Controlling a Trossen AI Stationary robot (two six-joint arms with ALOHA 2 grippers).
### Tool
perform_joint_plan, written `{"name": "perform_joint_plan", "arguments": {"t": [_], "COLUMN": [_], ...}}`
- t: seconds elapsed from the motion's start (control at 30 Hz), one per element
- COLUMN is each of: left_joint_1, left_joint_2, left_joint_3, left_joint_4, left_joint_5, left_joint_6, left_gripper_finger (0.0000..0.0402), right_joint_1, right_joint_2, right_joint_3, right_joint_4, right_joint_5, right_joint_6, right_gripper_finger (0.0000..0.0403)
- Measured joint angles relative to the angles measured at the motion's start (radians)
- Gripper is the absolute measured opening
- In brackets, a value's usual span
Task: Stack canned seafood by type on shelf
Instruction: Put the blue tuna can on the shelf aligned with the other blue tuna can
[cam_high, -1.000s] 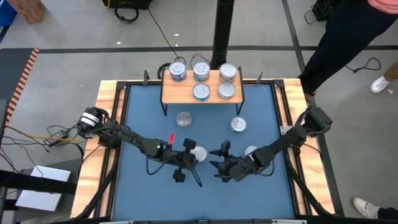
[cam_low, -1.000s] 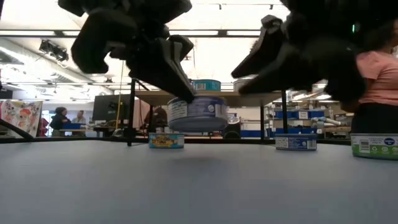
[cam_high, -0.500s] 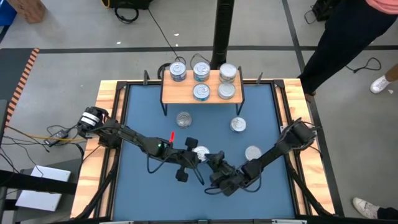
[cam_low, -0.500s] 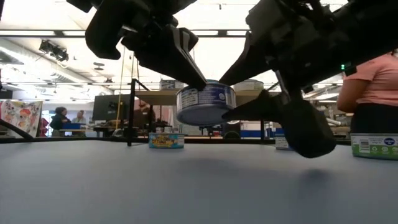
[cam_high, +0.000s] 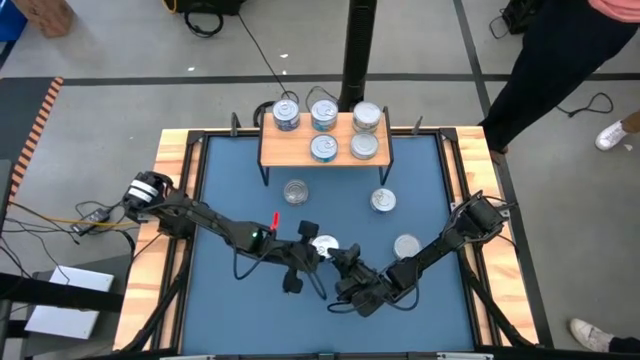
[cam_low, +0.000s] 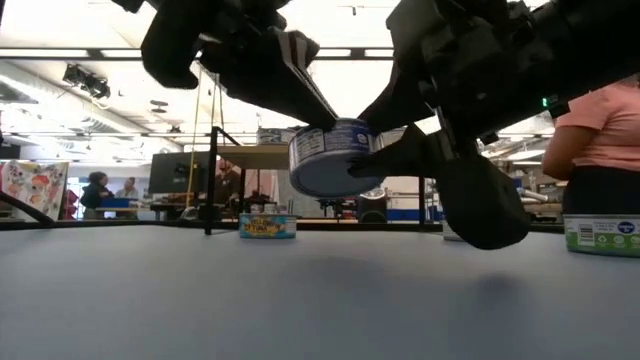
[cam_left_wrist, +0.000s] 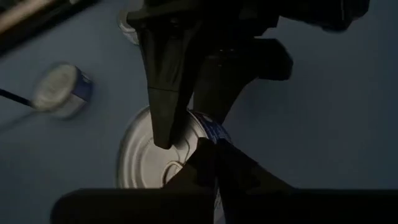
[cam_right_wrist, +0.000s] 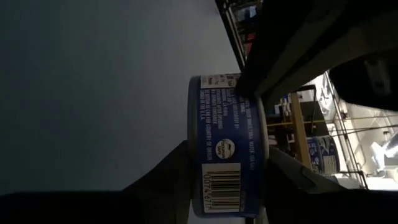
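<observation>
Blue-labelled tin (cam_low: 335, 158) hangs mid-air over the middle of the bench (cam_high: 225, 190), pinched tight in my left hand (cam_high: 316, 252). My right hand (cam_high: 345, 262) has swung in since a second ago and is now closing its fingers on the same tin from the other side. Looks like a handover, then up to the shelf (cam_high: 300, 152) at the back, where five tins already sit.

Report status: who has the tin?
Left gripper shut on blue tin, held off the mat. Right gripper closing around it, mid-handover. Five tins on shelf; nothing blocking.
</observation>
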Motion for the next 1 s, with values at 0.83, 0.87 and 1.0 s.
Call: {"name": "perform_joint_plan", "arguments": {"t": [0.83, 0.87, 1.0], "left_joint_1": [-0.19, -0.19, -0.194], "left_joint_2": [0.005, 0.005, 0.005], "left_joint_3": [-0.003, -0.002, -0.002], "left_joint_4": [-0.038, -0.04, -0.04], "left_joint_5": [-0.7, -0.71, -0.741], "left_joint_6": [0.25, 0.25, 0.25], "left_gripper_finger": [0.0259, 0.0257, 0.0238], "right_joint_1": [-0.035, -0.034, -0.034], "right_joint_2": [-0.092, -0.092, -0.092], "right_joint_3": [0.003, 0.003, 0.003], "right_joint_4": [0.14, 0.139, 0.14], "right_joint_5": [-0.041, -0.045, -0.044], "right_joint_6": [0.073, 0.073, 0.074], "right_gripper_finger": [0.0143, 0.0143, 0.0143]}}
